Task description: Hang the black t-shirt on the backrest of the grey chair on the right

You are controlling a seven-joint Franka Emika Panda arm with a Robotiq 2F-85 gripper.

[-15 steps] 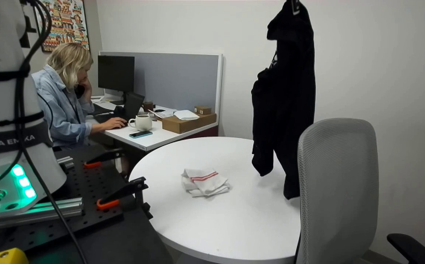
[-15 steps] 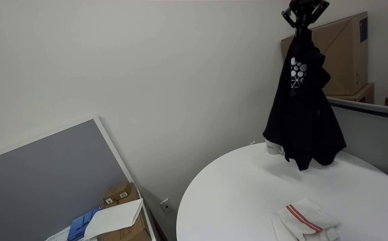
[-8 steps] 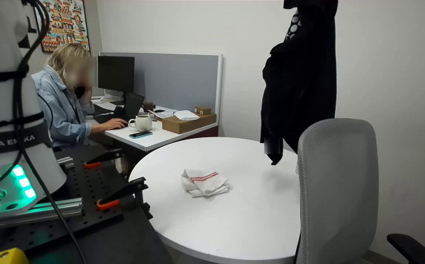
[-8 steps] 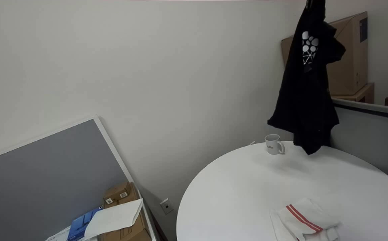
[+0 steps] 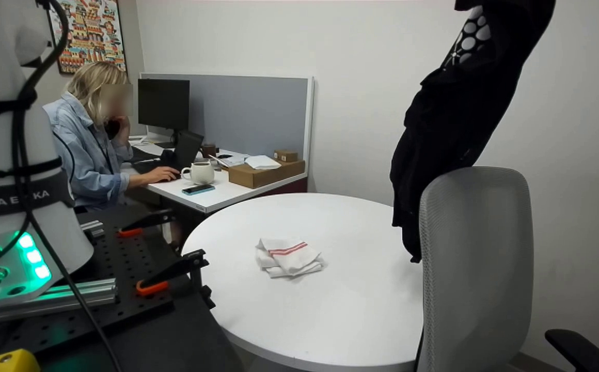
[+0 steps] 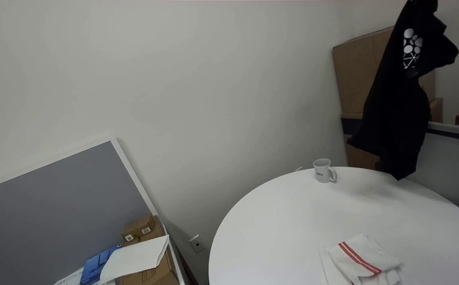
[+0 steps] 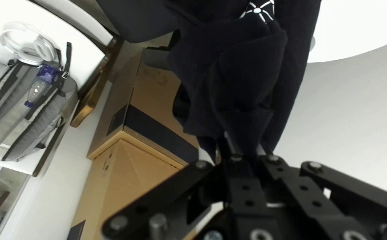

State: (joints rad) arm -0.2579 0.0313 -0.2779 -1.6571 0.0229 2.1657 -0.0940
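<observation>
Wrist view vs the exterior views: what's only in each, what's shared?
Only wrist: the grey backpack, a bottle with a purple label, and a clear look at the hand gripping the black t-shirt.

Only exterior: the red-striped towel and grey partition, in both exterior views; the seated person and monitor, in an exterior view.

Shared: the black t-shirt, the white table, and probably the grey chair, seen only in part in the wrist view.

Black t-shirt (image 5: 454, 119) shifted toward grey chair (image 5: 477, 258), hanging more aslant
</observation>
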